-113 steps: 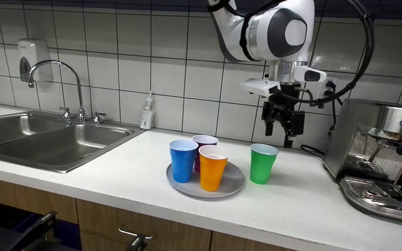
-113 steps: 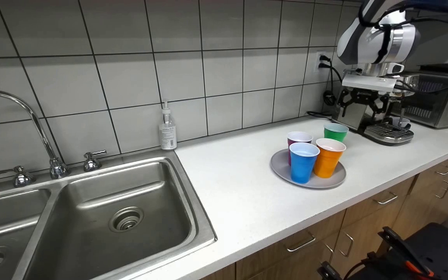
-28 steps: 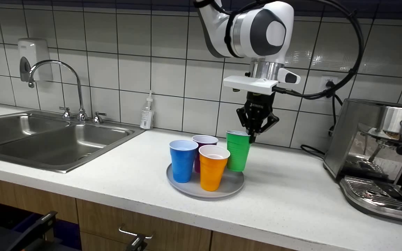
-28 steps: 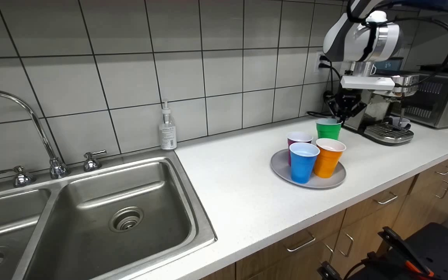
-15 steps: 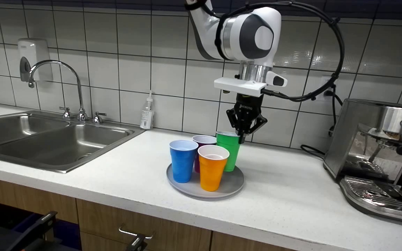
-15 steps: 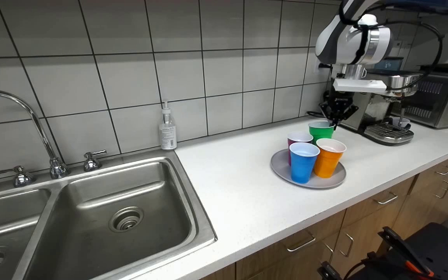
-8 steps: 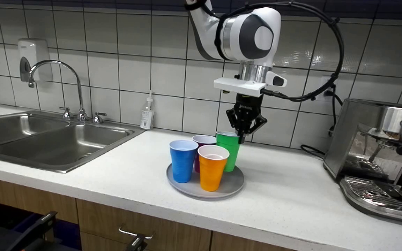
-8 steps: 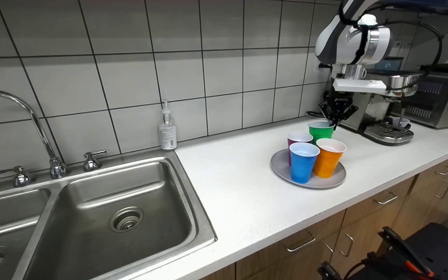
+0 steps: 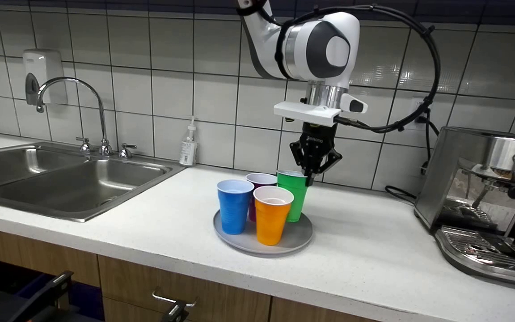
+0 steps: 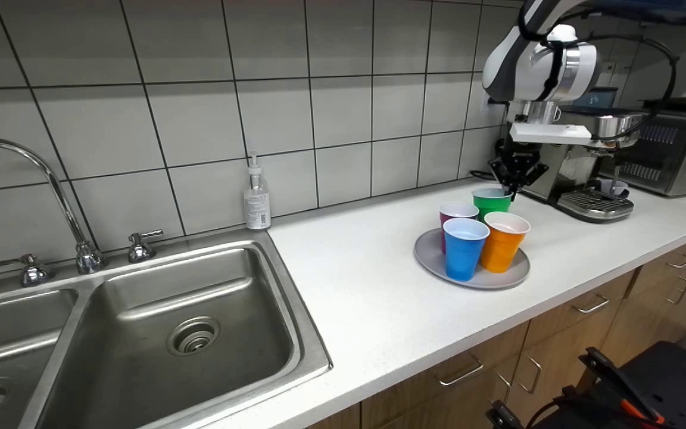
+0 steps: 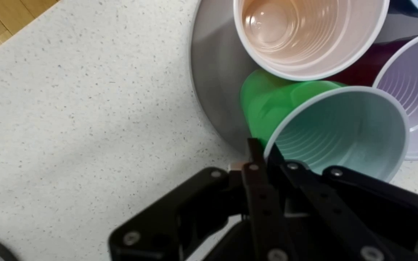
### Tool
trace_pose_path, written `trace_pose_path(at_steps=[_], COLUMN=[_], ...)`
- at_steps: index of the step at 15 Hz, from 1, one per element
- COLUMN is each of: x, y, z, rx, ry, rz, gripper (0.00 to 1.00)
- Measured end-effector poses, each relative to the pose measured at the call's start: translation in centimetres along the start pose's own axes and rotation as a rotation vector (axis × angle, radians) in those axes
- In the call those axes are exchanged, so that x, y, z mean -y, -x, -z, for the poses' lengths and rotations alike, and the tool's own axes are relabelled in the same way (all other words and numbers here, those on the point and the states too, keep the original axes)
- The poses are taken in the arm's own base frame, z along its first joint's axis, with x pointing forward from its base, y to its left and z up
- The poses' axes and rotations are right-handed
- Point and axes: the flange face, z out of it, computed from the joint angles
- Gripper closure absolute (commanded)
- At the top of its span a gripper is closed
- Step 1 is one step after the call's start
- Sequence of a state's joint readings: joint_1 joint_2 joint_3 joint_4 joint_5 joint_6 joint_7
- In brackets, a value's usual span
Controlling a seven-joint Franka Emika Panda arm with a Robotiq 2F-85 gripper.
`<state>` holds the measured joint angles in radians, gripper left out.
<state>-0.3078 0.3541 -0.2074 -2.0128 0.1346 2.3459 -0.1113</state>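
Gripper (image 11: pixel 264 145) pinched tight on green cup (image 11: pixel 334 127), now over plate (image 9: pixel 300 234), earlier beside it, base contact unclear

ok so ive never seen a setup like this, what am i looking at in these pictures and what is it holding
The machine is a white robot arm ending in a black gripper, which works like pincers. Two pictures come from cameras standing outside the robot, looking across a kitchen counter; the third is taken from its wrist, looking down past the gripper.

On the counter sits a gray plate bearing a blue plastic cup, an orange plastic cup and a purple plastic cup. A sink and an espresso machine are there too.

The gripper is shut on the wall of a green plastic cup, pinching it near the rim. I can't tell whether that cup's bottom touches the plate.
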Motion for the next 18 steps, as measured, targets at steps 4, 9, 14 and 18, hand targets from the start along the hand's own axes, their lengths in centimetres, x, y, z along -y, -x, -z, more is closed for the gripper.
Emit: trace_pose_path(at_steps=[4,9,14,18], x=[-0.06,-0.31,-0.63,-0.88], y=[-0.02,-0.03,-0.01,0.00], z=[-0.34,-0.78,-0.84,-0.85], rx=[0.002,0.006,0.007,0.007], ry=[0.002,0.004,0.004,0.005], rz=[-0.001,-0.005,-0.010,-0.014], gripper=[0.99,0.99,0.99,0.99])
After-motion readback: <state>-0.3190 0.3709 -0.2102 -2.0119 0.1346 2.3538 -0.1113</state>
